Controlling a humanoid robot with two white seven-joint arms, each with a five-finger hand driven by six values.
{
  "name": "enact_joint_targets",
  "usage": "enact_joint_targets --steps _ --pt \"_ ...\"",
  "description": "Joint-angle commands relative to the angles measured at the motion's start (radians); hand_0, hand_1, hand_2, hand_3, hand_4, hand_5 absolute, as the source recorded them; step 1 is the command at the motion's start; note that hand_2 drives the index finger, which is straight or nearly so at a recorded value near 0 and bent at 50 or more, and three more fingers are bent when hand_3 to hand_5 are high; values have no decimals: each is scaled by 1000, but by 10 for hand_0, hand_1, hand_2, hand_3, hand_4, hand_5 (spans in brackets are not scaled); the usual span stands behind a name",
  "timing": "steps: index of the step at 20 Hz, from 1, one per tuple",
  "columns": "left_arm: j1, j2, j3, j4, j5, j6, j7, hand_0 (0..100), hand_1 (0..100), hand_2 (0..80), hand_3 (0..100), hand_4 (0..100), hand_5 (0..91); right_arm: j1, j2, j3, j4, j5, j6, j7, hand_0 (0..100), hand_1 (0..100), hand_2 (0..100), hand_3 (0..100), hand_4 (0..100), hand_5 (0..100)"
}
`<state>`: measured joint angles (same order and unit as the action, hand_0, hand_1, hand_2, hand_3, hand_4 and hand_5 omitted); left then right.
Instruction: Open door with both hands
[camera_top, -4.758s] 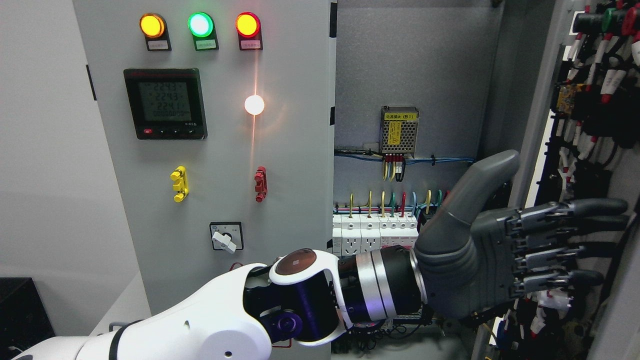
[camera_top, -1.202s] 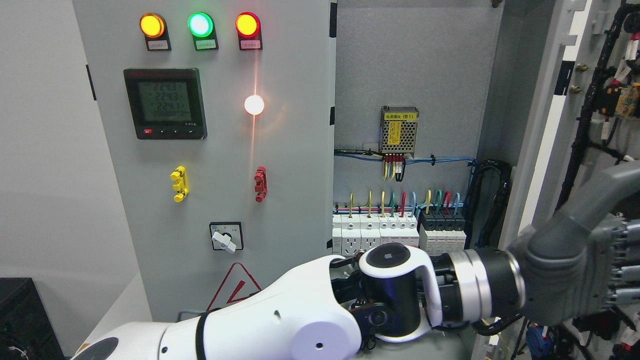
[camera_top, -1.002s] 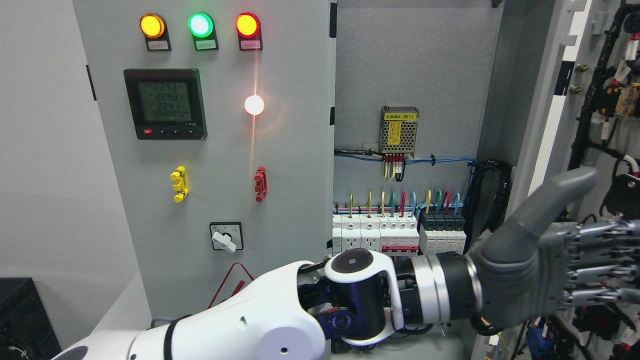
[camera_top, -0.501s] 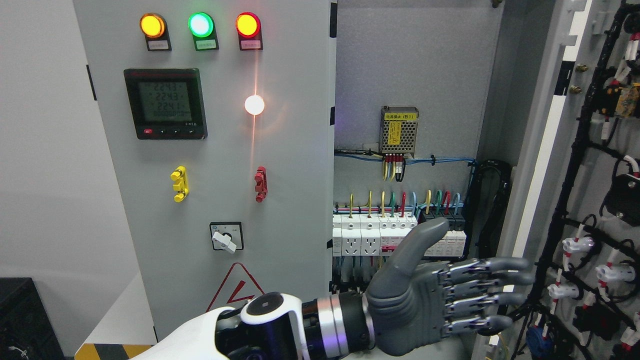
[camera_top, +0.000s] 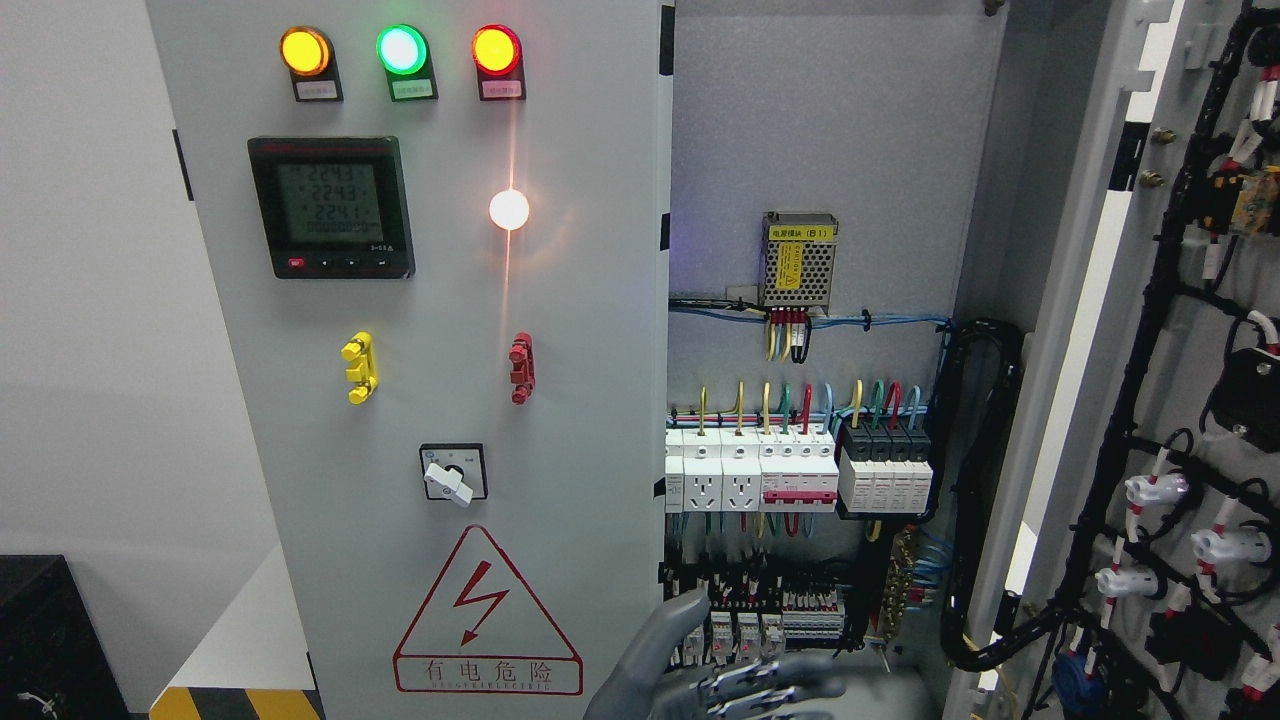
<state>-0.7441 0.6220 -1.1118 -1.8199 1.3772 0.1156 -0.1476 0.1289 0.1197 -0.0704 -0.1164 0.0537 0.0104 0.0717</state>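
Grey cabinet (camera_top: 820, 130) stands with right door (camera_top: 1180, 300) open.
Left hand (camera_top: 720, 675), at 6 o'clock, fingers spread and empty: next, I think, lower it out of view.

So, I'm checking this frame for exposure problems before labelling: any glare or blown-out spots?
Head view: the round white indicator lamp is blown out, throwing a vertical streak and orange halo over the grey cabinet door; the green lamp has a washed-out centre; the black digital meter reads faintly; elsewhere lighting is even and sharp.
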Motion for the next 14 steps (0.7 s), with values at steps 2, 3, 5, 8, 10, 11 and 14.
enact_joint_targets --steps 2,3,5,8,10,11,14 --pt "336 136 79 54 -210 -5 0 0 0 0 0 0 0 0 0 0 0 0 0 -1 0 0 0 0 0 0" --pt "363 133 90 83 -213 -5 0 0 0 0 0 0 0 0 0 0 0 0 0 0 0 0 0 0 0 0" --pt "428 121 119 146 -214 -11 0 0 0 0 0 0 0 0 0 0 0 0 0 -1 0 0 0 0 0 0" --pt "521 111 158 267 -231 -40 -1 0 0 0 0 0 0 0 0 0 0 0 0 -1 0 0 0 0 0 0" --pt "564 78 168 359 -262 -76 -1 0 0 0 0 0 0 0 0 0 0 0 0 -1 0 0 0 0 0 0" --pt "580 64 173 407 -276 -91 -1 0 0 0 0 0 0 0 0 0 0 0 0 -1 0 0 0 0 0 0" --pt "635 21 225 545 -291 -108 -3 0 0 0 0 0 0 0 0 0 0 0 0 -1 0 0 0 0 0 0"
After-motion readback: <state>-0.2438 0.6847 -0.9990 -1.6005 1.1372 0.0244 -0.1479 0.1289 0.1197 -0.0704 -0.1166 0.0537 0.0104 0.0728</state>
